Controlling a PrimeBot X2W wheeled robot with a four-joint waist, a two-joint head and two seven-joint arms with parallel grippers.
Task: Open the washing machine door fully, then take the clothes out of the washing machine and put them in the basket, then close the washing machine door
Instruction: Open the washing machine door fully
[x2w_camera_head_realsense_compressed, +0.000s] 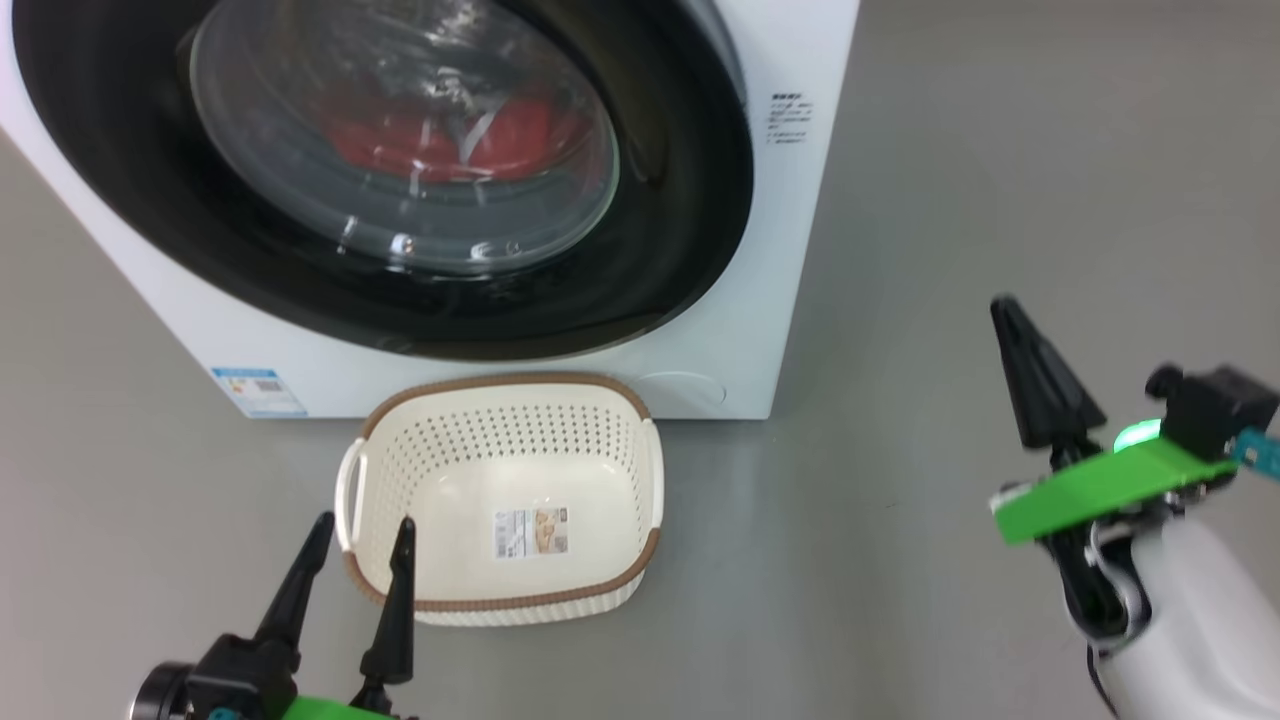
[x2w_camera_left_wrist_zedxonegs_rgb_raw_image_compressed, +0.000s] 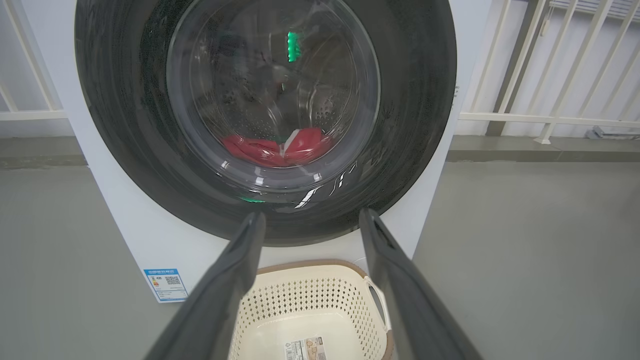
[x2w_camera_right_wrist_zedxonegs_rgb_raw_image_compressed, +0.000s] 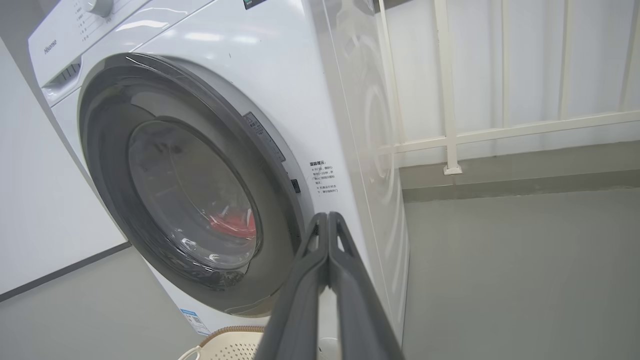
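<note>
Step in hand: you're opening the washing machine door (x2w_camera_head_realsense_compressed: 690, 200). It sits flush and closed, so nothing else can start.
Left gripper (x2w_camera_head_realsense_compressed: 365, 522): its fingers are apart and hold nothing. It sits low on your left, with the tips over the basket's near-left rim. Judge whether it stands in the door's swing, and draw it back first if so.
Blue label (x2w_camera_head_realsense_compressed: 258, 390): it's on the machine's lower left front and is only a landmark.
Basket (x2w_camera_head_realsense_compressed: 500, 382): it's empty, on the floor just in front of the washing machine (x2w_camera_head_realsense_compressed: 790, 300), below the door's lower curve. I cannot tell whether the door clears its rim, so watch there as the door comes round.
Clothes (x2w_camera_head_realsense_compressed: 400, 140): a red heap lies low in the drum, behind the glass bowl.
Door's right edge: this is probably your way in, since a small dark catch (x2w_camera_right_wrist_zedxonegs_rgb_raw_image_compressed: 296, 186) shows beside the rim there. Hook a fingertip behind the rim and pull along the arc, not straight back, until the door is fully open.
Printed text (x2w_camera_head_realsense_compressed: 788, 120): it's on the white front just right of the door, handy for lining up.
Right gripper (x2w_camera_head_realsense_compressed: 1008, 315): its fingers are pressed together on nothing. It's off to the right, well apart from the machine. Closed like this it makes a slim hook, so approach the glossy rim slowly, as it may slip.
Railing (x2w_camera_right_wrist_zedxonegs_rgb_raw_image_compressed: 450, 100): it's white, behind and right of the machine, well apart from your reach.
</note>
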